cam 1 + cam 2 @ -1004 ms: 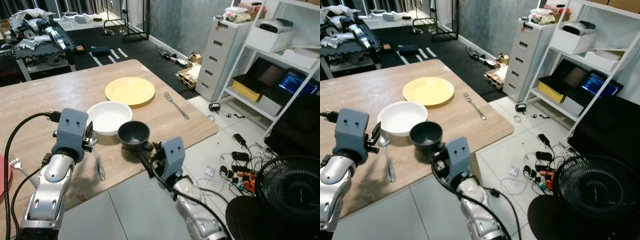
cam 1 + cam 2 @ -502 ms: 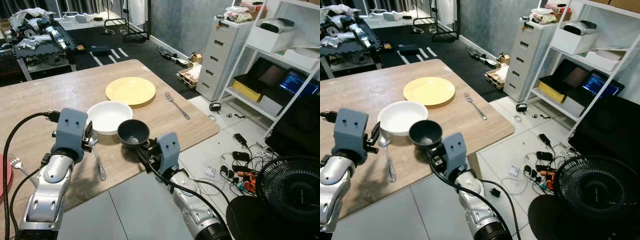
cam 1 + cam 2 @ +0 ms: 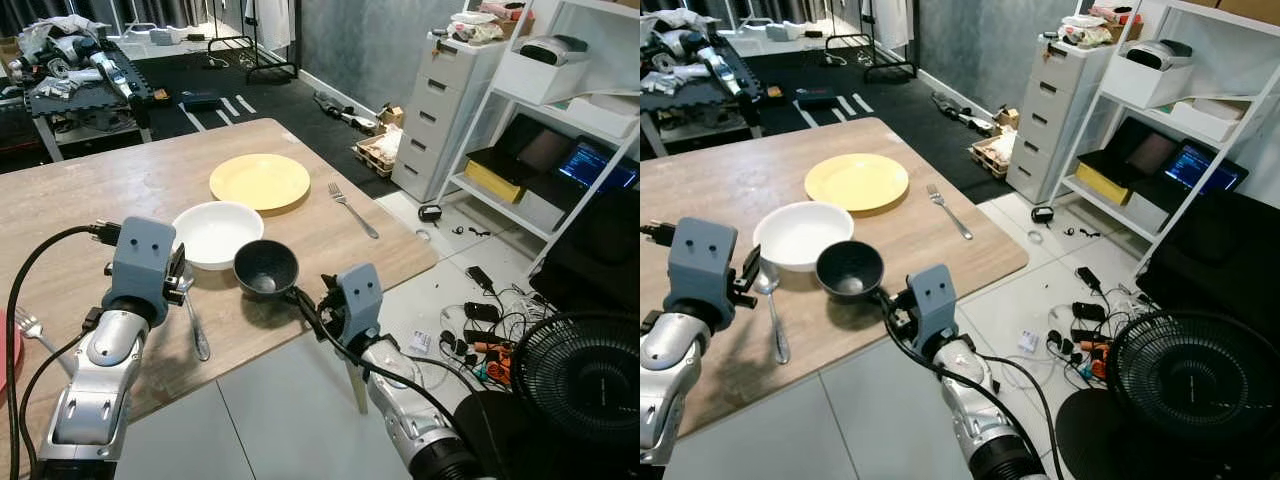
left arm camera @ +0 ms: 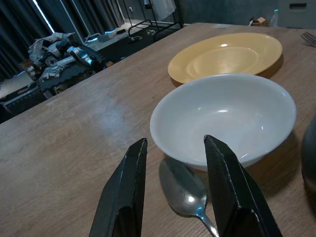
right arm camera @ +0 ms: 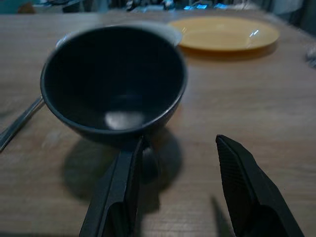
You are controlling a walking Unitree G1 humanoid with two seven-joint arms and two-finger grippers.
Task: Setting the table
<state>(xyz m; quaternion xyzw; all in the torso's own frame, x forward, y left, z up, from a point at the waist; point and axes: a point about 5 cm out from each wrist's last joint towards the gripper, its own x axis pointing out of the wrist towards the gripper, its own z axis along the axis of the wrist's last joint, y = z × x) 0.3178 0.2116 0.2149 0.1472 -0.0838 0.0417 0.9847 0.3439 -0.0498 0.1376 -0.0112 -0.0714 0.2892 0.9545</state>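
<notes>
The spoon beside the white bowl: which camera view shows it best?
The right eye view: the whole spoon lies on the table next to the left hand. The left eye view shows mainly its handle. The left wrist view gives its bowl close up, the right wrist view part of the handle.

I see a workshop or lab room: a white shelf (image 3: 560, 110) with electronics, a drawer cabinet (image 3: 440, 110), loose cables (image 3: 480, 330) on the floor, a black fan (image 3: 575, 375).
</notes>
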